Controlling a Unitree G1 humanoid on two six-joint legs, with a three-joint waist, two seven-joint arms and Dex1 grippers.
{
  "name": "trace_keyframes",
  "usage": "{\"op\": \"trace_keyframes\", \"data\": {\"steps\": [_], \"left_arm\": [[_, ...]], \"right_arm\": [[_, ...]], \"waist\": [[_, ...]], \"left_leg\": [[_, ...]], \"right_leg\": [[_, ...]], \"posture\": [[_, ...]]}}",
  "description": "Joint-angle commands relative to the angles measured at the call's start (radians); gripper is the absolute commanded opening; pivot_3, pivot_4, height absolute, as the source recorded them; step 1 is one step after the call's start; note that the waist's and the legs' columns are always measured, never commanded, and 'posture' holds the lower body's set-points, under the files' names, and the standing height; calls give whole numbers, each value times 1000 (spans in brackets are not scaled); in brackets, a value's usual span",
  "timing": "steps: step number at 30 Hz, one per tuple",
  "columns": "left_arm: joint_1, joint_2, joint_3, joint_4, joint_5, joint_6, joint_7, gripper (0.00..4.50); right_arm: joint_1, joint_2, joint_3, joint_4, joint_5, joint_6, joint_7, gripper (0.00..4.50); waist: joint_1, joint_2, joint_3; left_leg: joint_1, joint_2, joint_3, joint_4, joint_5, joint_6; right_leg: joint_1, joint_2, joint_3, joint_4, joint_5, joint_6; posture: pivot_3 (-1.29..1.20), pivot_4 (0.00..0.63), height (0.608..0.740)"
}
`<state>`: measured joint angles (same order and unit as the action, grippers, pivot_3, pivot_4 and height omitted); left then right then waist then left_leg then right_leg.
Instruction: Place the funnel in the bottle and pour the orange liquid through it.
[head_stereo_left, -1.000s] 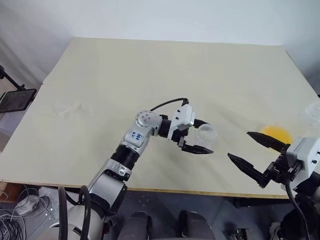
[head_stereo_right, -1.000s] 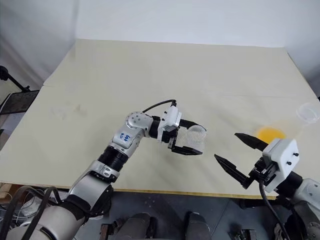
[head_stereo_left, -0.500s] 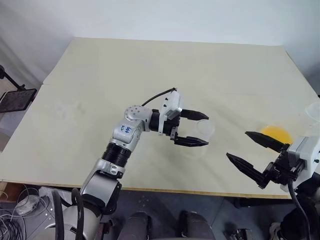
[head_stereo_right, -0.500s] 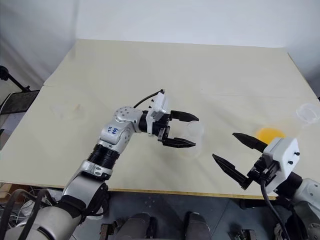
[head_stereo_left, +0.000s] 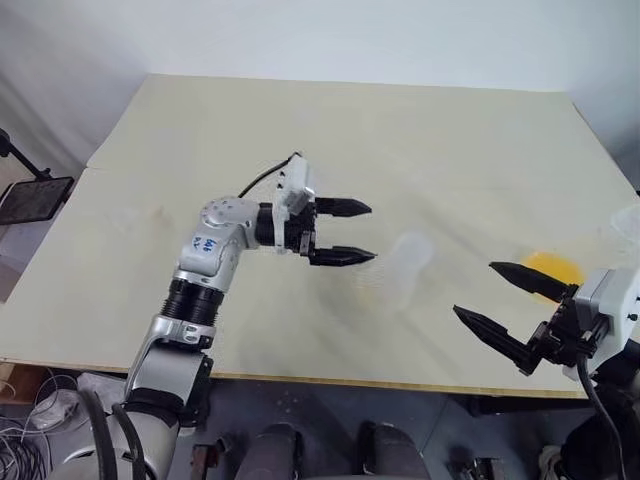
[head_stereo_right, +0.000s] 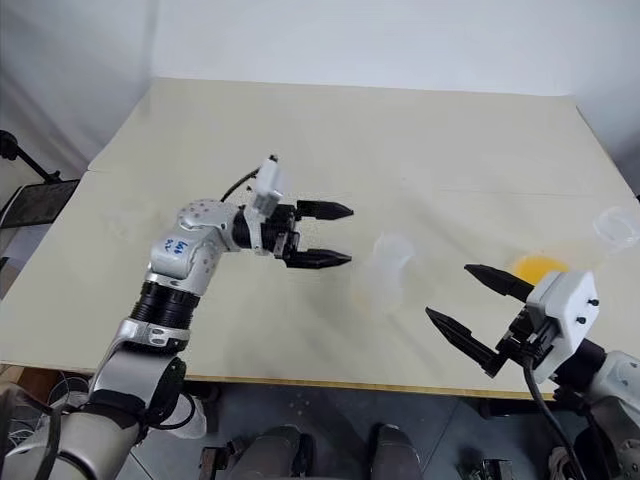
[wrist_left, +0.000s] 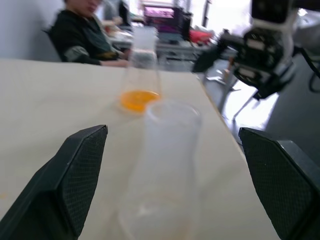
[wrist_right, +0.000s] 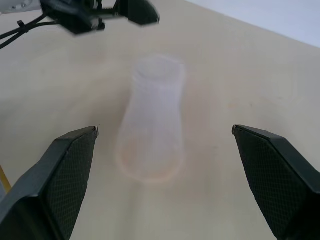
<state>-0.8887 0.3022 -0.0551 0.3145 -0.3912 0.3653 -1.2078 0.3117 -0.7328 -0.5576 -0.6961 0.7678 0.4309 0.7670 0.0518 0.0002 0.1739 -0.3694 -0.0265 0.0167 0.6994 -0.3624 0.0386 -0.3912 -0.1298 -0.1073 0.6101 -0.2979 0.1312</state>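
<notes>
One bottle (head_stereo_left: 403, 275) stands upright on the table (head_stereo_left: 300, 130) (neck up).

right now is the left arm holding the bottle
No, the left gripper has its fingers spread open with nothing between them, and the bottle stands by itself on the table, apart from them.

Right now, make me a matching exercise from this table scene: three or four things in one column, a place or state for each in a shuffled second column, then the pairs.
Things
1. bottle
2. left gripper
3. right gripper
4. orange liquid

Places or states
A. open, at the table's near right edge
B. pooled in a clear vessel at the far right
C. upright and free, between the two grippers
D. open, level, pointing at the bottle from its left

Pairs: 1-C, 2-D, 3-A, 4-B
</notes>
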Motion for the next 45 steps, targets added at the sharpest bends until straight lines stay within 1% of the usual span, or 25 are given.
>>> {"op": "trace_keyframes", "data": {"steps": [1,6,8,11,14,20,23,26,31,33,38,42,45], "left_arm": [[-19,28,43,-44,-26,8,35,4467],[-50,53,149,-26,-55,27,161,4467],[-68,74,220,-14,-83,40,224,4467],[-62,136,257,-2,-86,20,215,4467],[-39,205,254,26,-52,-47,178,4467],[-21,261,311,62,-60,-106,230,4467],[-9,276,358,64,-88,-95,270,4467],[-15,261,436,67,-157,-60,333,4467],[2,255,458,44,-204,-18,345,4467],[5,251,490,33,-233,-4,381,4467],[-12,290,570,34,-289,22,460,4467],[-5,319,521,17,-264,15,410,4467],[-23,320,493,-8,-254,-9,405,4467]], "right_arm": [[-27,-17,-13,7,6,-13,14,4500],[-71,-22,14,36,-1,-11,27,4500],[-87,-24,23,48,-5,-11,33,4500],[-105,-28,37,67,-9,-13,48,4500],[-133,-32,61,93,-20,-18,65,4500],[-169,-30,79,116,-29,-16,73,4500],[-175,-28,82,123,-33,-16,80,4500],[-184,-26,89,131,-39,-17,87,4500],[-199,-26,100,140,-44,-16,87,4500],[-205,-26,102,143,-45,-18,86,4500],[-202,-22,102,137,-45,-17,81,4500],[-214,-23,110,145,-47,-18,82,4500],[-224,-26,114,152,-50,-18,86,4500]], "waist": [[-2,0,0],[-2,0,0],[-3,0,0],[-5,0,0],[-7,0,0],[-2,0,0],[-4,0,0],[-5,0,0],[-2,0,0],[-3,0,0],[-13,0,0],[-15,0,0],[-11,0,0]], "left_leg": [[0,0,0,0,0,0],[0,0,0,0,0,0],[0,0,-1,0,0,0],[0,0,-1,0,0,0],[1,0,-1,0,0,0],[0,-1,-2,0,0,0],[0,0,-2,0,0,0],[0,0,-2,0,0,0],[0,-1,-3,0,0,0],[0,-1,-3,0,0,0],[0,0,-3,0,0,-1],[0,-1,-3,0,0,-1],[1,-1,-4,0,0,-1]], "right_leg": [[0,0,0,0,0,0],[0,0,0,1,0,0],[0,0,0,1,0,0],[0,0,0,1,0,0],[0,0,-1,2,0,0],[0,0,-1,2,1,1],[0,0,-1,2,1,1],[0,0,-1,2,1,1],[0,-1,-1,3,1,1],[0,-1,-2,2,1,2],[0,0,-2,3,1,2],[0,0,-2,3,1,2],[0,-1,-2,3,1,2]], "posture": [[0,150,740],[0,150,740],[0,150,740],[0,150,740],[0,150,740],[0,150,740],[0,150,740],[0,150,740],[0,150,740],[0,150,740],[0,150,740],[0,150,740],[0,150,740]]}}
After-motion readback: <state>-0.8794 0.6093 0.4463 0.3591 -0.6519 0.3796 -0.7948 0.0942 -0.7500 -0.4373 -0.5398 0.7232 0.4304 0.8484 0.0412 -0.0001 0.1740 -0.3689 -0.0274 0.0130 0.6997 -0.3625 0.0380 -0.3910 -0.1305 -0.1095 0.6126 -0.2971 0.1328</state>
